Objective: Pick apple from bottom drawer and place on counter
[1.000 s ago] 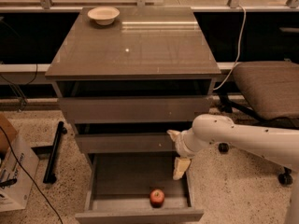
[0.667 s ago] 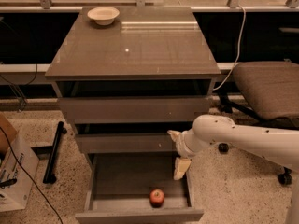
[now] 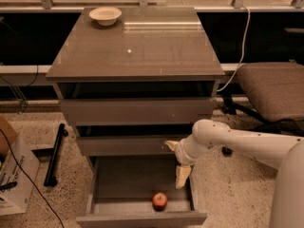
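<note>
In the one camera view we see a grey-brown cabinet with three drawers under a glossy counter. The bottom drawer is pulled far out toward us, and its grey inside is open to view. The apple lies on the drawer floor, close against the front wall and a little right of the middle.

The white arm comes in from the right edge. Its hand hangs over the right rear part of the open drawer, just in front of the middle drawer. The hand is spread wide and holds nothing: one cream finger points left along the middle drawer's front and the other points down into the drawer. The hand is up and to the right of the apple and clear of it.

The top drawer and the middle one each stand out a little. A cream bowl sits at the far left corner of the counter. A padded chair stands to the right, a cardboard box is at the left edge, and a black bar lies on the speckled floor beside the cabinet.
</note>
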Robot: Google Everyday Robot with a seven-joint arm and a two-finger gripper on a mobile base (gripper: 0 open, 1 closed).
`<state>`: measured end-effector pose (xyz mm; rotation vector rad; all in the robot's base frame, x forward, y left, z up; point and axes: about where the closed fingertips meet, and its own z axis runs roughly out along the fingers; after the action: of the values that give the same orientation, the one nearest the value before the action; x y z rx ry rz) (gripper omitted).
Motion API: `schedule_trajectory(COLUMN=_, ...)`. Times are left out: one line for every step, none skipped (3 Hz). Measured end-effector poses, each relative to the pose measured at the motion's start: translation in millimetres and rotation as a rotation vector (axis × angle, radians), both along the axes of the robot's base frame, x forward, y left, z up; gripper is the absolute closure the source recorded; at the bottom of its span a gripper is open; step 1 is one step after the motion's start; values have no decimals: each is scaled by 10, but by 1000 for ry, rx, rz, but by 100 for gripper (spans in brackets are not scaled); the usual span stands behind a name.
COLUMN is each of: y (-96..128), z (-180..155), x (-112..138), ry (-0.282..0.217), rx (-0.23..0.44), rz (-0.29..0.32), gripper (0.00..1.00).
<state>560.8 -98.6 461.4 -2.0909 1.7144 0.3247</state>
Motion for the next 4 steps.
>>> schedule_trajectory(y=30, z=-264, x=-37, ry=-6, rx=16, rz=120, gripper=0)
schedule_trajectory(y=30, z=-628, x=-27, ry=-47, rx=-27, rz=170, gripper=0)
schedule_trajectory(y=34, z=-625, x=-20, ry=-49, rx=-25, rz=169, gripper=0)
schedule_trajectory(y=133, z=-796, x=3, ry=-48, rx=-61, rz=202, gripper=0)
